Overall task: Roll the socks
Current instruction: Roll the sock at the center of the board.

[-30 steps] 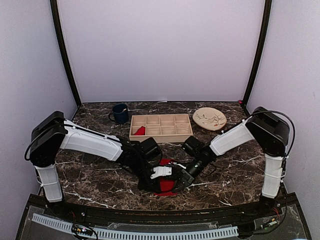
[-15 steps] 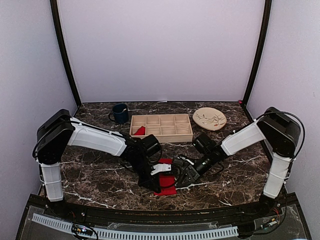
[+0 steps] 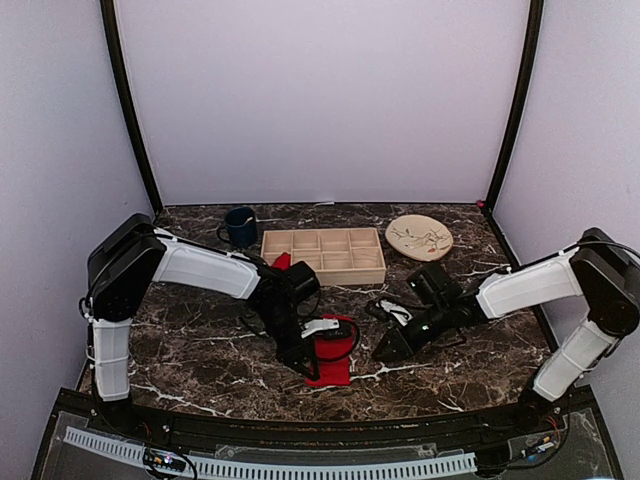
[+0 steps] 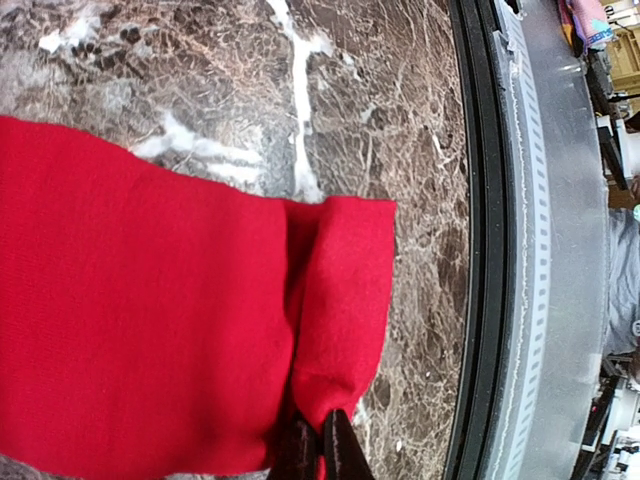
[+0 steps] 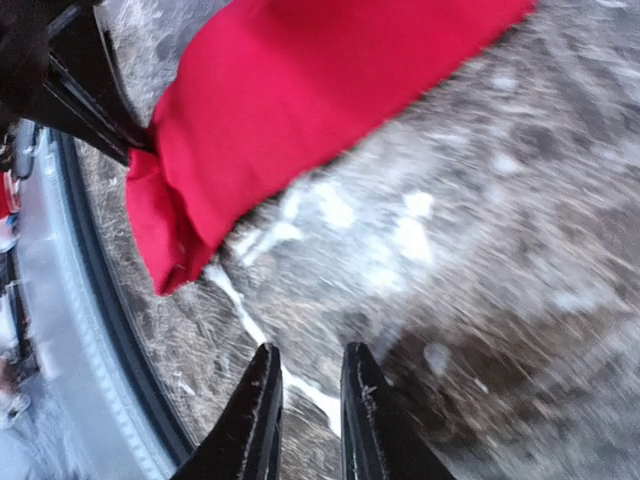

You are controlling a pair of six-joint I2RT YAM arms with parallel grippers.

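Item 1: red sock [image 3: 331, 366], flat on desk [image 3: 190, 350], approx. 6 o'clock; near end folded over. We log left fingers [image 4: 338, 452] clamped on that fold. Right fingers [image 5: 258, 400] at sock's 3 o'clock, slightly apart, empty. Item 2: 2nd sock [image 3: 281, 262] in tray [image 3: 372, 275], 11 o'clock.

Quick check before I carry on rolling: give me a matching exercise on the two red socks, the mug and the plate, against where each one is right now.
Things:
1. front sock
2. back sock
3. mug
4. plate

Places:
A. on the table, right of the tray
B. in the tray's near-left compartment
C. on the table near its front edge, folded end pinched by the left gripper
D. on the table, left of the tray

Pairs: 1-C, 2-B, 3-D, 4-A.
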